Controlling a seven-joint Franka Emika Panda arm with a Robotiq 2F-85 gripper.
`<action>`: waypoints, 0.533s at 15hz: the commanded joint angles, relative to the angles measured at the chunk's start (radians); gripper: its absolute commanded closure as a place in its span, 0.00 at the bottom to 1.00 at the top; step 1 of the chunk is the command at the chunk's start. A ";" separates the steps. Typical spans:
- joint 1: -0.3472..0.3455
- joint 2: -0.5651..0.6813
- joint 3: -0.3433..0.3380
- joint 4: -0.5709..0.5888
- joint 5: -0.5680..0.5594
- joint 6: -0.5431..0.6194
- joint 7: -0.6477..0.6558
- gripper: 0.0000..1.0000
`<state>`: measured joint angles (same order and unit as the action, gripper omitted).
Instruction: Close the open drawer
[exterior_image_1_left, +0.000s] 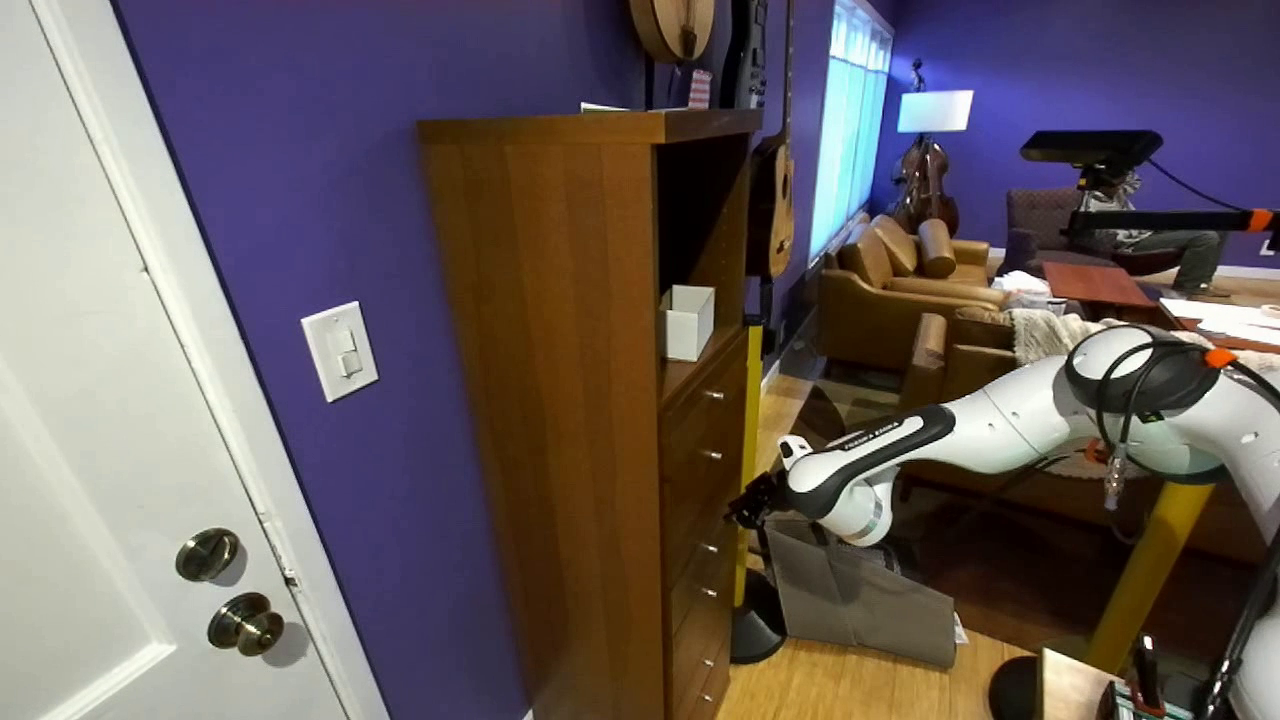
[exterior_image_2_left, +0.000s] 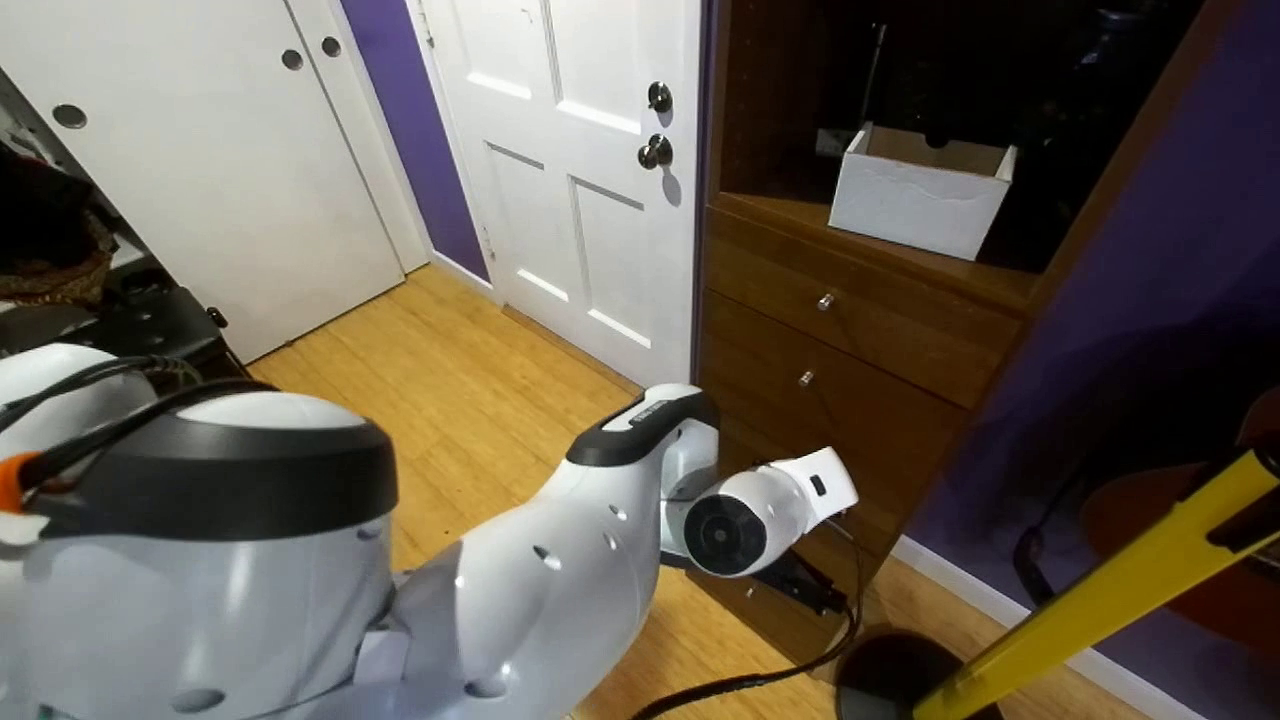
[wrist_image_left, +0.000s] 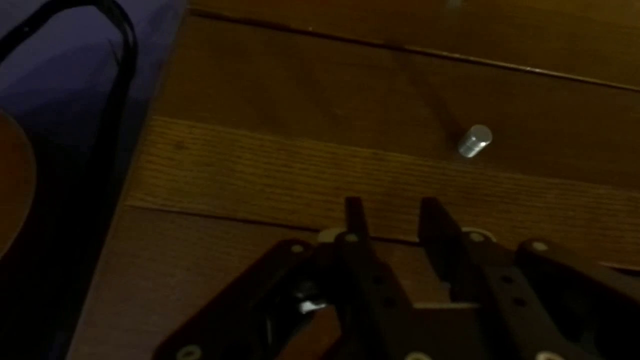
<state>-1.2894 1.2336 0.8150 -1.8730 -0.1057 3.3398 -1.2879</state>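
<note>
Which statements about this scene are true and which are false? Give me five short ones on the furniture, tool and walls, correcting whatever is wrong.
1. A white box stands in the cabinet, above the drawers. True.
2. The tool is clamped on the silver knob. False: its fingers stand apart with nothing between; in the wrist view the knob shows above them.
3. The light switch is on the white door. False: it is on the purple wall, beside the door.
4. A yellow pole stands beside the cabinet. True.
5. The lamp shade is black. False: it is white.
</note>
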 joint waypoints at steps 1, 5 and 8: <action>0.106 -0.170 -0.159 -0.082 -0.042 0.149 0.196 0.33; 0.330 -0.355 -0.394 -0.179 0.200 0.208 0.246 0.04; 0.544 -0.480 -0.564 -0.278 0.442 0.205 0.237 0.00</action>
<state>-0.9420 0.9056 0.4161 -2.0231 0.1401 3.5378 -1.0729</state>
